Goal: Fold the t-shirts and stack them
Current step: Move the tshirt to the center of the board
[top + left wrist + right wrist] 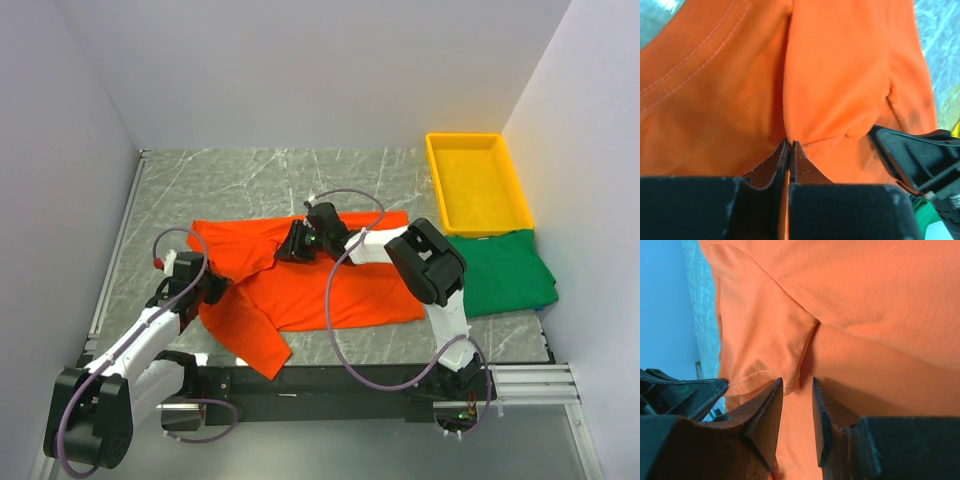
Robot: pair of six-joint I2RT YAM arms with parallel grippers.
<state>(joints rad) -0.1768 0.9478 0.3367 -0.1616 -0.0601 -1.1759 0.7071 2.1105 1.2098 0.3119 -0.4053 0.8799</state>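
The right gripper [797, 390], jaws slightly parted, straddles a hemmed fold of the orange-red t-shirt [880, 300].

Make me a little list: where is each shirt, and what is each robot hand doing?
orange shirt: lying across the middle of the table
green shirt: folded, on the right, next to the yellow tray
left gripper: shut, pinching the orange shirt
right gripper: open a little, around a hem of the orange shirt

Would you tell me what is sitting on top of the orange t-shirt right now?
Both tools are on the orange t-shirt. The left tool pinches its left side, and the right tool straddles a fold near the top. The fabric directly under them is hidden.
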